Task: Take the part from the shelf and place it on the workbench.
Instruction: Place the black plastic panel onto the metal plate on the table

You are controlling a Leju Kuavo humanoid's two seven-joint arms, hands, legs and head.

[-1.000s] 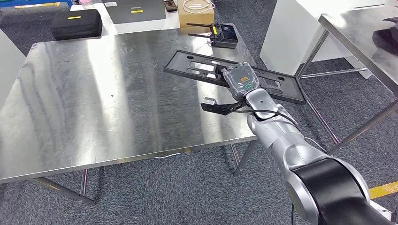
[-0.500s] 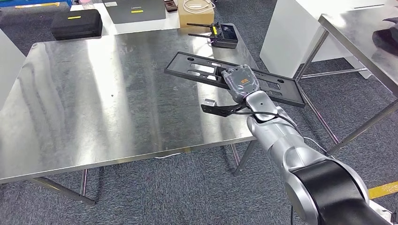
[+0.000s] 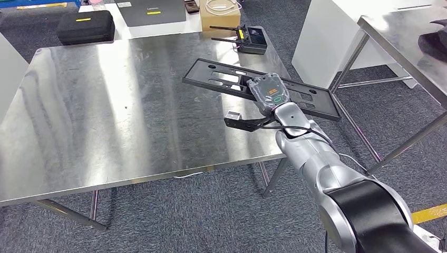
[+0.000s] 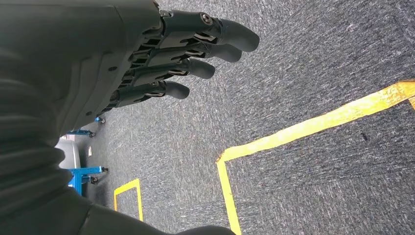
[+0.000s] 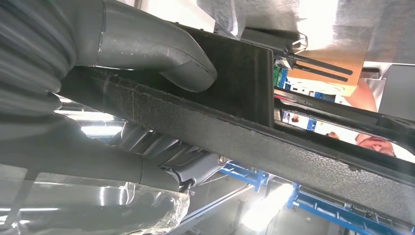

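Head view: right hand (image 3: 270,92) gripping long black part (image 3: 226,78) near its middle, held over right end of steel desk (image 3: 105,105); part slightly tilted, one end past desk's right edge, whether touching desk surface can't tell. Fingers hidden under hand's back. Black remote with antennas (image 3: 246,39) at far desk edge, apart from part. Black case (image 3: 86,26) and cardboard box (image 3: 219,13) beyond desk. Second steel table (image 3: 406,42) at right.

Left wrist view: left hand (image 4: 122,63) hanging over grey carpet, fingers (image 4: 195,51) straight, slightly apart, holding nothing. Yellow tape line (image 4: 313,125) on floor.

Right wrist view: part's black textured edge (image 5: 244,137) running across, clamped between thick grey thumb (image 5: 156,49) on one face and darker fingers (image 5: 161,147) on opposite face. Thumb pressed flat on part. Desk's shiny surface just beside hand.
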